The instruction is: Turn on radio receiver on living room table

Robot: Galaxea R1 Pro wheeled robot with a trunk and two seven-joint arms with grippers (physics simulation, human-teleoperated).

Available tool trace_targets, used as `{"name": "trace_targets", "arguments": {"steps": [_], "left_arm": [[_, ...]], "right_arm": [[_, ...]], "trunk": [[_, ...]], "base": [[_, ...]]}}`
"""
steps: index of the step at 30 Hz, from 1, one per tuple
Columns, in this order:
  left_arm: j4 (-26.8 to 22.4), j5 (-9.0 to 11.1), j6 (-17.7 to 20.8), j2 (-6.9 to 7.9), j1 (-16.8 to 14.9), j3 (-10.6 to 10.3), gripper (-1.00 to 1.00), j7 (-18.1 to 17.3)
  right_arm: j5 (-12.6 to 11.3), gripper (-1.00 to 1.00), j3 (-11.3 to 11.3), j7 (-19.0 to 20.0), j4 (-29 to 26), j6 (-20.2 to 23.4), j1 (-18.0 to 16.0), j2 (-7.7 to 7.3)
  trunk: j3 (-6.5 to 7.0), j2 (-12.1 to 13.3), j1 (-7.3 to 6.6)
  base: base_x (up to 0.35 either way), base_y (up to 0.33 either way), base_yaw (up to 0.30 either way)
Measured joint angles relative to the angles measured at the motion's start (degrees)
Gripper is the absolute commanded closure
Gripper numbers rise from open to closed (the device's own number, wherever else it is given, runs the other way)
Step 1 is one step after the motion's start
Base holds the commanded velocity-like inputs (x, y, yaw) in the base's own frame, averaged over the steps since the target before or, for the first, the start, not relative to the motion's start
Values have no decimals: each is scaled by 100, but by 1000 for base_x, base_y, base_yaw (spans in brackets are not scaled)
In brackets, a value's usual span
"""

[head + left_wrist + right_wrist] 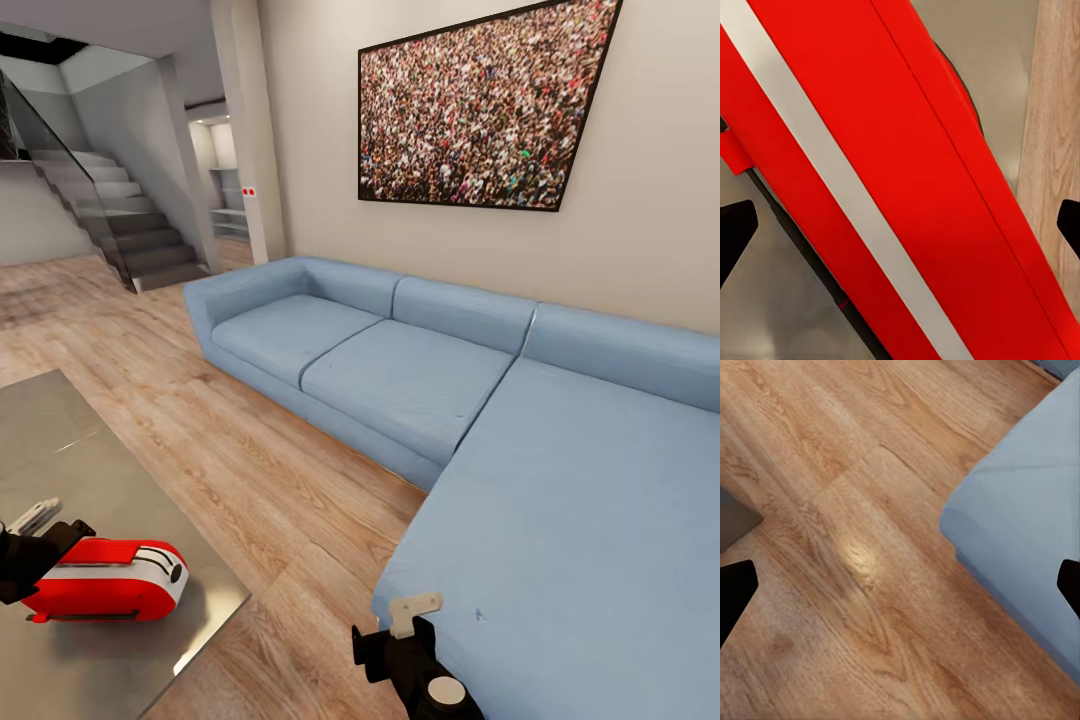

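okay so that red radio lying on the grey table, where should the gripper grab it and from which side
Probably across the narrow width of the radio receiver, coming down from above. It lies flat along the grey table near the corner, so its long red sides are exposed. The left gripper hangs open right over it, fingertips either side of the body. The thin wire handle looks too slight for a firm grip.

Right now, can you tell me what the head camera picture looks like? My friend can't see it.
A shiny red radio receiver lies on a grey table at the lower left, with the robot's left gripper right beside it. A big light-blue sofa stands on the wood floor under a crowd photograph, and the right gripper hangs near the sofa's edge.
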Motion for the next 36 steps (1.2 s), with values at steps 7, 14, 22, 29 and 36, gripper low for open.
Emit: {"name": "trace_targets", "arguments": {"steps": [7,14,22,29,36], "left_arm": [[-2,2,0,5,0,5,-100,0],[4,32,-23,-2,-3,8,100,1],[-2,61,-25,4,-2,4,100,-1],[-4,49,-35,-5,-5,9,100,-1],[-87,26,-5,-11,-1,8,100,-4]], "right_arm": [[2,-100,1,-2,0,4,0,1],[2,-100,6,2,0,8,0,1],[2,-100,1,3,0,8,0,1],[-2,-100,1,3,0,9,0,1],[1,-100,0,3,0,8,0,0]], "trunk": [[0,0,0],[1,0,0],[1,0,0],[1,0,0],[0,0,0]], "base": [[0,0,0],[0,0,0],[0,0,0],[0,0,0],[0,0,0]]}}
